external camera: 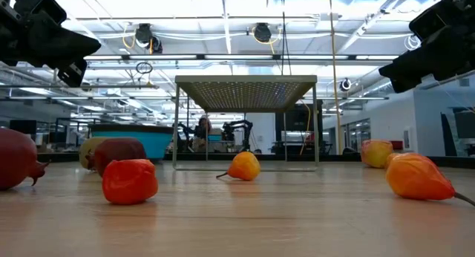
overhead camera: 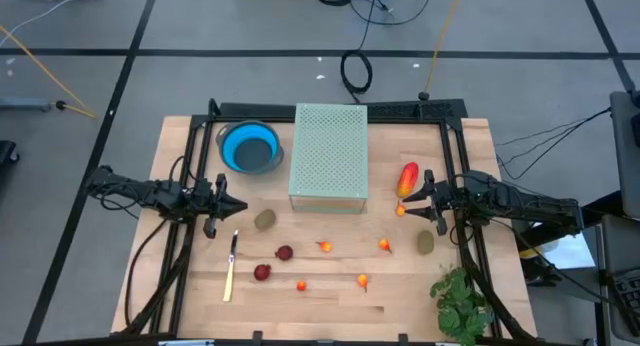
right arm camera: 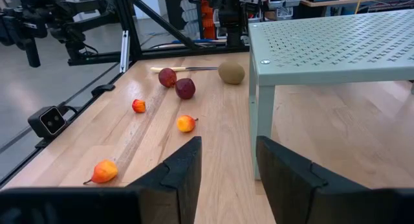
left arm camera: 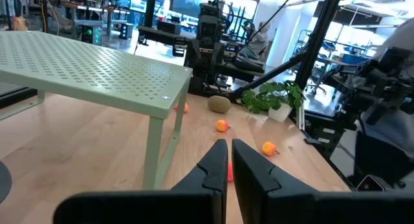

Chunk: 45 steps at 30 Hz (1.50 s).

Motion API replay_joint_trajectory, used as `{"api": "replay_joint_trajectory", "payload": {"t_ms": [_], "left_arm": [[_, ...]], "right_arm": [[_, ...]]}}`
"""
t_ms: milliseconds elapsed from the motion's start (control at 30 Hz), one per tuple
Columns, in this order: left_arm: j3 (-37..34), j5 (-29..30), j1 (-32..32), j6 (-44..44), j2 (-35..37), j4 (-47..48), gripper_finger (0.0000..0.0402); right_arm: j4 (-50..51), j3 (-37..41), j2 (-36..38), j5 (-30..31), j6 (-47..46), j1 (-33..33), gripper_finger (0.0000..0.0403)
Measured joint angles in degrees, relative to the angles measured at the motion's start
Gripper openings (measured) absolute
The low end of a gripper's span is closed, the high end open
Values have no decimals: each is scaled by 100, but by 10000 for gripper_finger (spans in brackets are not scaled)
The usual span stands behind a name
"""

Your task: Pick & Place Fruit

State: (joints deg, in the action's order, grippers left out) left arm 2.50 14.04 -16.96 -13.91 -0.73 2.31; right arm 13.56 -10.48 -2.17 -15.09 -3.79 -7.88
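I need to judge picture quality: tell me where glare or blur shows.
Low view: bright ceiling lights behind leave both arms dark silhouettes, and the nearest orange fruit looks soft. High view: even light, faint shadows under the green perforated stand. Wrist views: the near fingers are dark but sharp.

Knife [overhead camera: 231, 267], plant [overhead camera: 460, 302], perhaps bowl [overhead camera: 250, 147]

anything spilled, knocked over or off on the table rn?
Nothing stands out. The fruit lies loose across the table, none in the blue bowl yet. The perforated green stand sits upright, the knife lies flat, the plant sits at the front right corner. Left gripper and right gripper hold nothing.
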Motion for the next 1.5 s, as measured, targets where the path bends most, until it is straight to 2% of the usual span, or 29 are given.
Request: {"api": "replay_joint_trajectory", "payload": {"t_ms": [867,1167,1333,1500], "left_arm": [[2,0,-1,0,0,0,21],[-1,171,1,375,-1,-48,21],[-24,540,1,806,-2,-838,21],[-17,1458,0,1348,-2,-2129,21]], "right_arm": [[0,0,0,-2,0,0,139],[2,0,2,-2,0,-2,139],[1,0,2,-1,0,-1,139],[0,0,1,0,0,-1,139]]}}
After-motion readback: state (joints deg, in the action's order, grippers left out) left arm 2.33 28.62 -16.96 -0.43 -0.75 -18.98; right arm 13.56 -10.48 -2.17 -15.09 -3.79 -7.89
